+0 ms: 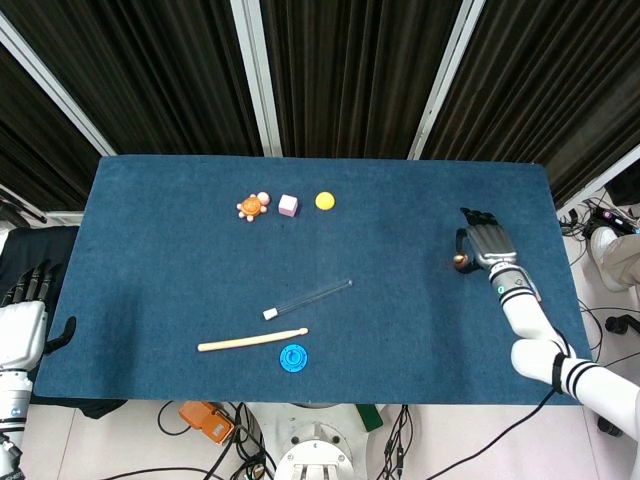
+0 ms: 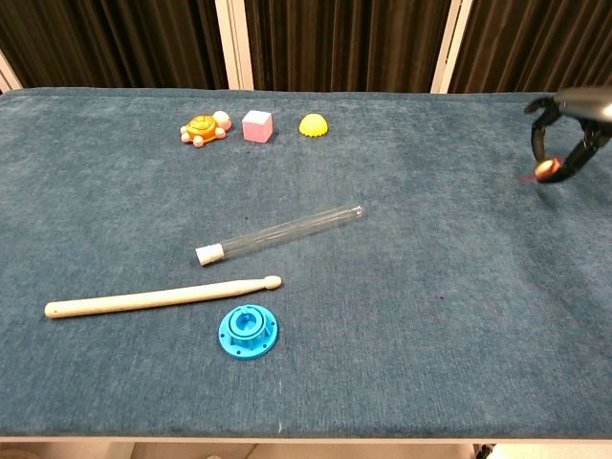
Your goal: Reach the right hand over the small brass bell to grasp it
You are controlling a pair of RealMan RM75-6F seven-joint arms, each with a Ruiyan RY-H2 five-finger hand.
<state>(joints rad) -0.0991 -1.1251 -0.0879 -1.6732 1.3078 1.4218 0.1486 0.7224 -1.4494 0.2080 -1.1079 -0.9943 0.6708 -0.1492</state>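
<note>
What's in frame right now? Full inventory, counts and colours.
table: 1, blue cloth top.
toy turtle: 1, orange, far left of centre.
cube: 1, pink, right of the turtle.
dome: 1, yellow, right of the cube.
test tube: 1, clear with white cap, centre.
drumstick: 1, pale wood, near left.
ring: 1, blue, below the drumstick tip.
bell: 1, brass with red cord, far right, between the right hand's fingers.
left hand: off the table's left edge, holding nothing.
right hand: pinching the bell.
</note>
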